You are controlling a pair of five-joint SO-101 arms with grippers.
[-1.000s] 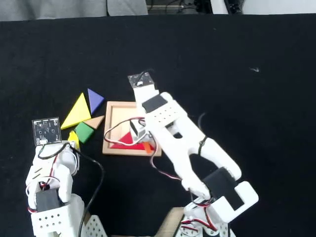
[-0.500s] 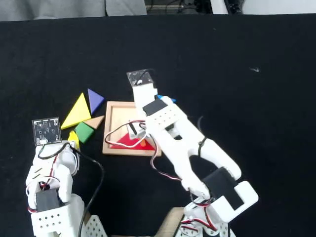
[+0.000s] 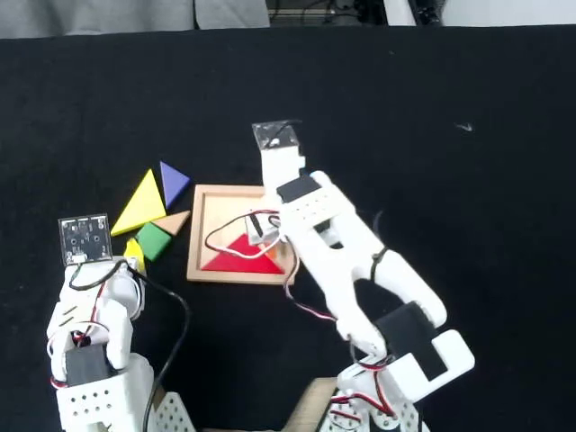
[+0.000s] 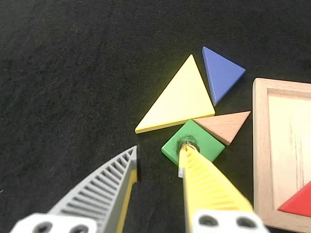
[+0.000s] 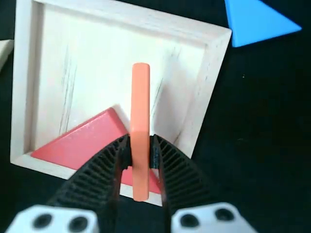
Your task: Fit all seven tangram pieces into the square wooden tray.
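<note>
In the high view, the tray was seen left of centre on the black counter, a red triangle laid in its lower part. A yellow triangle, a green square and other loose pieces were grouped to its left.

In the left wrist view, the left hand was part open and empty, one fingertip over the green square.

In the right wrist view, the right hand was clamped on an orange piece held on edge above the tray, by the red triangle. A blue triangle lay outside the rim. The piece would best be tipped flat and squared against the red triangle's edge before release, lest it be left propped up.
</note>
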